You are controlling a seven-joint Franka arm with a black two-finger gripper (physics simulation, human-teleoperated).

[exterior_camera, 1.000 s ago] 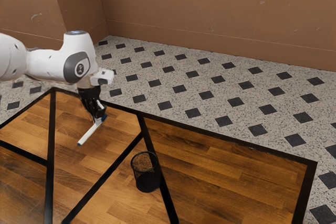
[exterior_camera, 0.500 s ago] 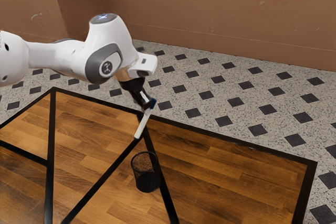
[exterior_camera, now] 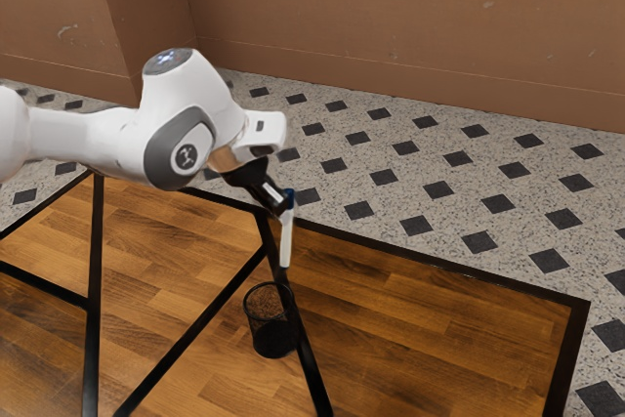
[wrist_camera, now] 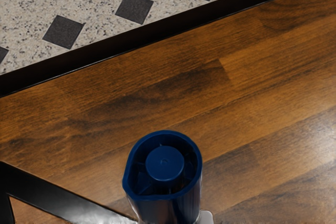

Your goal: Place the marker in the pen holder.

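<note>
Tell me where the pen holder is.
The pen holder stands on the table, left of centre in the exterior view, by a black strip, lower than the marker.

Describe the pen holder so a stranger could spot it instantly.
Start at the wooden table crossed by black strips. Beside one strip stands the pen holder, a round, open-topped cup of black mesh. Unlike the slim white marker in the gripper, it is wide and hollow.

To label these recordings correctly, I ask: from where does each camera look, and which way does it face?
Exterior view: at the arm's side, looking down across the table, pen holder and floor; arm and gripper show.
Wrist view: at the arm's end, looking past the marker's blue end onto table and floor.
Shared: marker, table, floor.
</note>
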